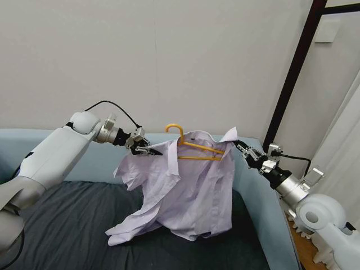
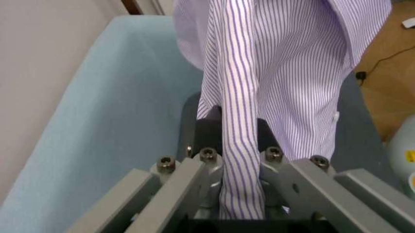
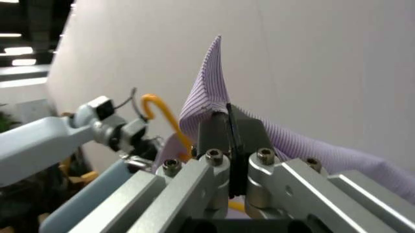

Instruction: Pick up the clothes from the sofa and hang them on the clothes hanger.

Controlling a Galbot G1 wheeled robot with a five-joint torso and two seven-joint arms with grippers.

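Left gripper point(image 1: 145, 149) is clamped on a fold of the striped shirt point(image 1: 191, 191), and right gripper point(image 1: 243, 148) is clamped on the collar tip opposite. The shirt hangs spread between the 2 above the sofa point(image 1: 256, 202), hem touching its dark seat. Yellow hanger point(image 1: 197, 148) sits in the neck opening, hook up. My read: level both pinches with even tension so the hanger can't tip out. No containers here; the sofa carries the hem.
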